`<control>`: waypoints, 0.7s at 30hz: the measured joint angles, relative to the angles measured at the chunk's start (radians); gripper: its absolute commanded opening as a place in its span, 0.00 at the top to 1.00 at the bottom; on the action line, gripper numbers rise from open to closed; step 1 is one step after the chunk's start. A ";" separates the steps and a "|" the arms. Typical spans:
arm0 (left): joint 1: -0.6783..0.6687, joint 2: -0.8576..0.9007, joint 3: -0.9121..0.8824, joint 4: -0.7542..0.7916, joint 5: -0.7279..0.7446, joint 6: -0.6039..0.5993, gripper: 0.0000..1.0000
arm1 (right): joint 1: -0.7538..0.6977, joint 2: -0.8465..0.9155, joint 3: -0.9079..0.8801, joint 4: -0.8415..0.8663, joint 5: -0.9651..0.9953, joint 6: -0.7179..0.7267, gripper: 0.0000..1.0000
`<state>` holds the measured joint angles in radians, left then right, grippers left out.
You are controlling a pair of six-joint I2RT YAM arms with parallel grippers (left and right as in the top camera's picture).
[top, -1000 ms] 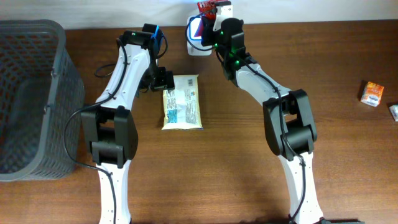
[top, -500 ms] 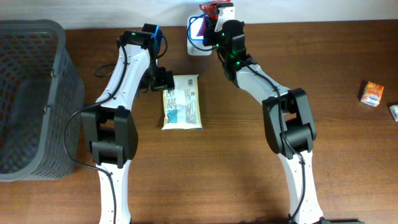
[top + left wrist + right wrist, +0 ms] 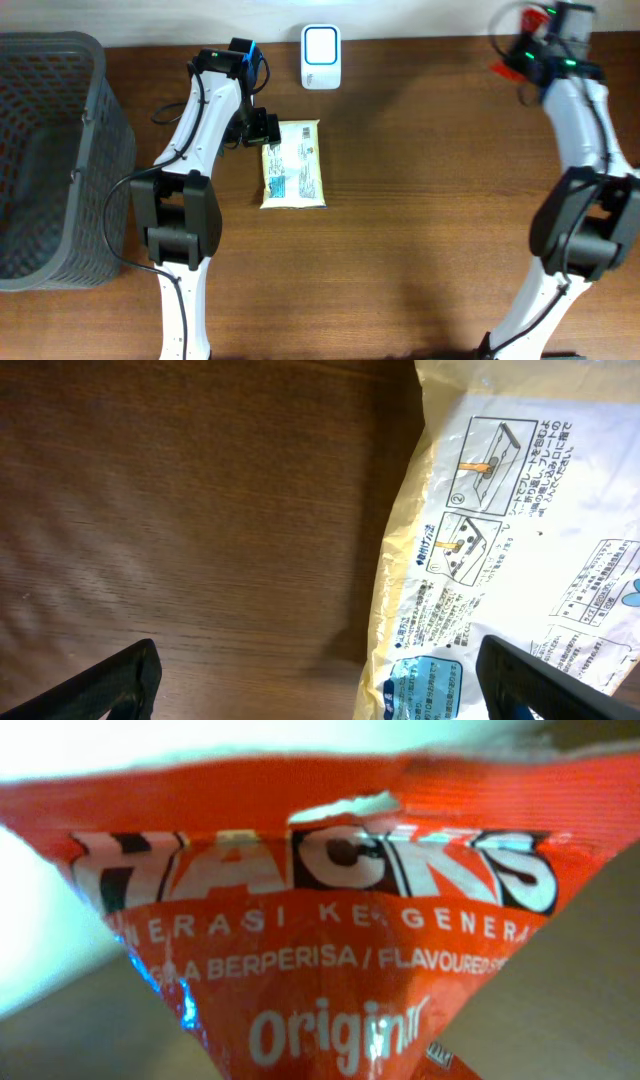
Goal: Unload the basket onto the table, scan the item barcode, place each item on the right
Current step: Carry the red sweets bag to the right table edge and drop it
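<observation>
Since earlier, our right gripper (image 3: 516, 62) swings from the scanner (image 3: 320, 44) toward three o'clock, clamping the red packet (image 3: 330, 920); our left gripper (image 3: 262, 130) gapes wide.

Overhead: I see bright, even light on the surface (image 3: 400, 250), with faint soft shadows and sharp focus. Left wrist: the pouch (image 3: 520, 510) reads crisply, and the wood darkens toward the top. Right wrist: the packet (image 3: 330, 970) fills my view, blurred and backlit by a blown-out white band above.
</observation>
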<state>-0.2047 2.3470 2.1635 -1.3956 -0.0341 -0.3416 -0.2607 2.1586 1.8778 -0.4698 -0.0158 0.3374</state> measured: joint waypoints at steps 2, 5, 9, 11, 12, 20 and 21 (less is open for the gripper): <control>0.000 0.000 0.000 0.000 0.000 0.000 0.01 | -0.095 0.003 -0.002 -0.098 0.031 0.001 0.87; 0.000 0.000 0.000 0.000 0.000 0.000 0.01 | -0.203 0.003 -0.002 -0.187 0.065 0.003 0.87; 0.000 0.000 0.000 0.000 0.000 0.000 0.01 | -0.314 0.003 -0.006 -0.236 0.084 0.004 0.50; 0.000 0.000 0.000 0.000 0.000 0.000 0.01 | -0.354 0.002 -0.021 -0.235 0.091 0.003 0.06; 0.000 0.000 0.000 0.000 0.000 0.000 0.01 | -0.368 0.002 -0.032 -0.235 0.092 0.002 0.01; 0.000 0.000 0.000 0.000 0.000 0.000 0.01 | -0.363 0.002 -0.063 -0.240 0.012 -0.012 0.01; 0.000 0.000 0.000 0.000 0.000 0.000 0.01 | -0.352 0.002 -0.063 -0.235 -0.038 -0.025 0.01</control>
<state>-0.2047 2.3474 2.1635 -1.3952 -0.0338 -0.3416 -0.6132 2.1609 1.8153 -0.7044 -0.0536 0.3122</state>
